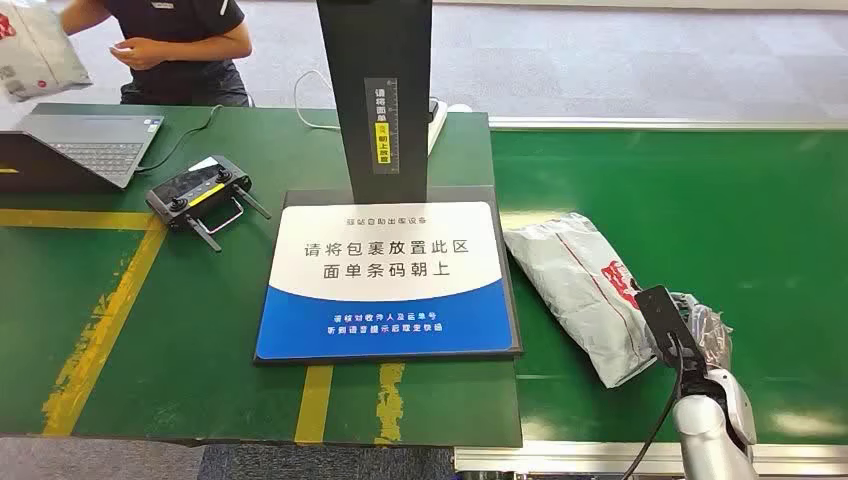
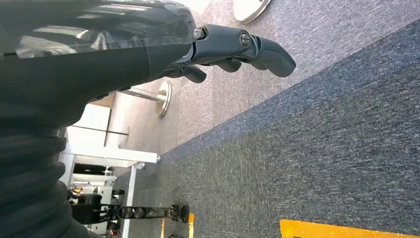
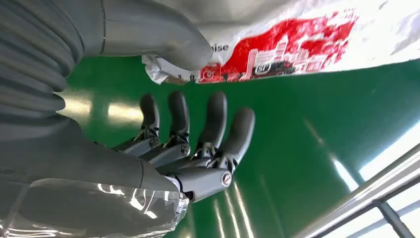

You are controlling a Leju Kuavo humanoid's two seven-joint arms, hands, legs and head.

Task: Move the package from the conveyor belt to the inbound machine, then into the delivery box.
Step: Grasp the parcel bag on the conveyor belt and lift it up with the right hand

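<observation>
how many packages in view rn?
2. One package lies on the green belt beside the right hand; a second package is held by the person at the far left.

i'm looking at a parcel-handling test floor, logistics lab style: green conveyor belt (image 1: 700,190) beside a green bench (image 1: 130,330), scan station pad (image 1: 385,280) with chinese placement instructions under a black post (image 1: 378,90), laptop (image 1: 85,145) and handheld controller (image 1: 200,195) (grey office carpet (image 2: 322,148) underneath).
</observation>
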